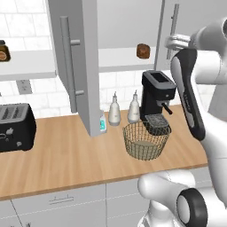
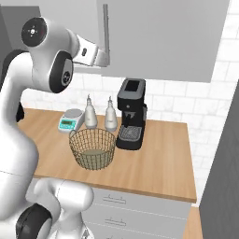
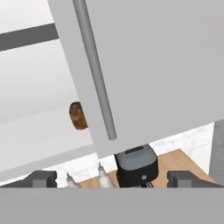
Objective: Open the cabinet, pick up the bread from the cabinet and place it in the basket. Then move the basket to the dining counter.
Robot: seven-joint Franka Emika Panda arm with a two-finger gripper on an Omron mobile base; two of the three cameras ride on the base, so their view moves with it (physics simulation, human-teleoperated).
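The cabinet has its left door swung wide open, so the white shelf shows. On that shelf sits the bread, a small dark-brown loaf, whose right part the door edge hides in the hand view. My gripper is up at the right door, just below its bar handle. It is open, with fingertips wide apart and nothing between them. The wire basket stands empty on the wooden worktop in front of the coffee machine.
A black coffee machine stands right behind the basket, with two pale bottles and a small scale to its left. A black toaster sits far left. A brown jar with a dark lid is on the left shelf. Grey drawers run below.
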